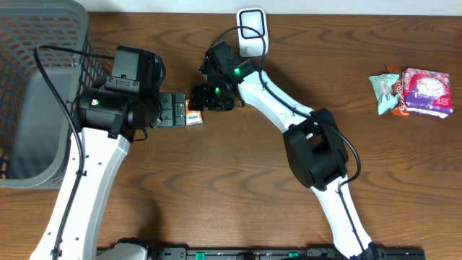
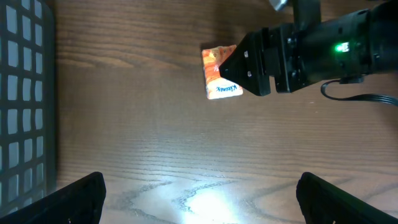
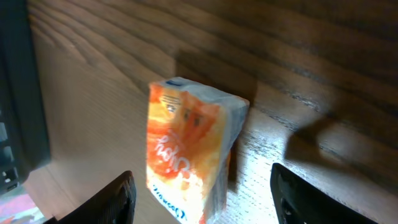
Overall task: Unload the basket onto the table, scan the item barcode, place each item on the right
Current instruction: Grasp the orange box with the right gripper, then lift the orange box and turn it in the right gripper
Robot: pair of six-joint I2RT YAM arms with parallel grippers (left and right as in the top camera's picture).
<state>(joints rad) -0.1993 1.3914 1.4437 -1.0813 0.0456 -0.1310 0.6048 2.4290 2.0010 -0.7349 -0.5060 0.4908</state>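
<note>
Lying on the table (image 1: 404, 180), the orange packet (image 1: 193, 115) runs near-to-far.

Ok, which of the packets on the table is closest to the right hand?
The orange pack mid-table, sitting between the fingers of the right hand. The green packet and pink packet lie together, far from it.

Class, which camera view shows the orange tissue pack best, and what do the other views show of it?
The right wrist view. The tissue pack is close and large there, with its orange print and two faces clear. The left wrist view shows it small and far off, with one edge hidden. The overhead view shows only a tiny patch of it.
</note>
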